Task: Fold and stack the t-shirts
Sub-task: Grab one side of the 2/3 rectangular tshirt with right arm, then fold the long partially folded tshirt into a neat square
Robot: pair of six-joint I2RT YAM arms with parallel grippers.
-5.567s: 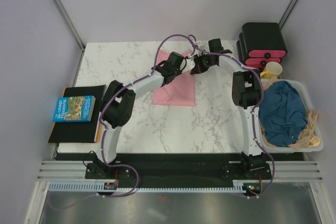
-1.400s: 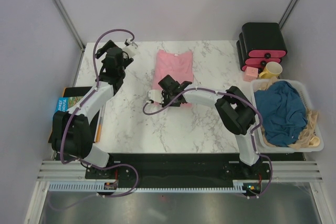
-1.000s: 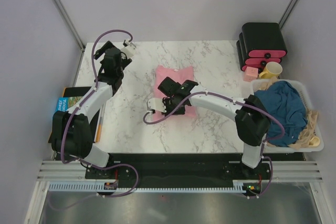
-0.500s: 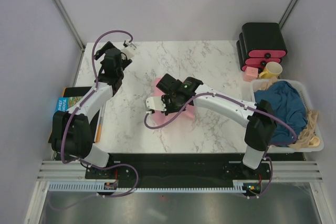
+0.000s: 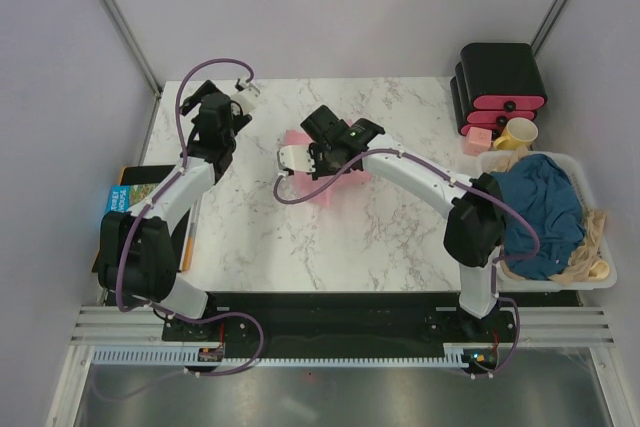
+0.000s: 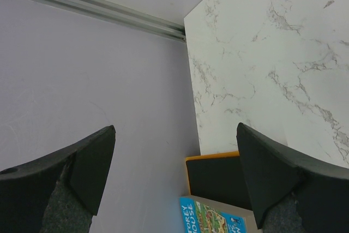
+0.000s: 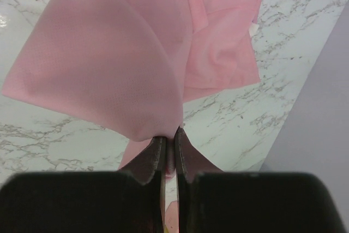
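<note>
Right wrist, right tool [image 7: 169, 137] pinching pink t-shirt [image 7: 109, 64] (edge)

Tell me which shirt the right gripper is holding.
The pink shirt, pinched in the right gripper. The blue shirt lies bundled in the basket, with no gripper on it.

The left arm [image 5: 170, 192] bends at the elbow near its base and stretches its forearm away toward the far left. The left gripper [image 6: 174, 173] has its two dark fingers [image 6: 90, 159] spread wide apart with nothing between them. The right arm [image 5: 420, 172] folds at the elbow on the right side and reaches leftward and away across the middle. The right gripper [image 7: 170, 135] is closed almost finger to finger, pinching a fold of the pink t-shirt [image 7: 109, 69].
</note>
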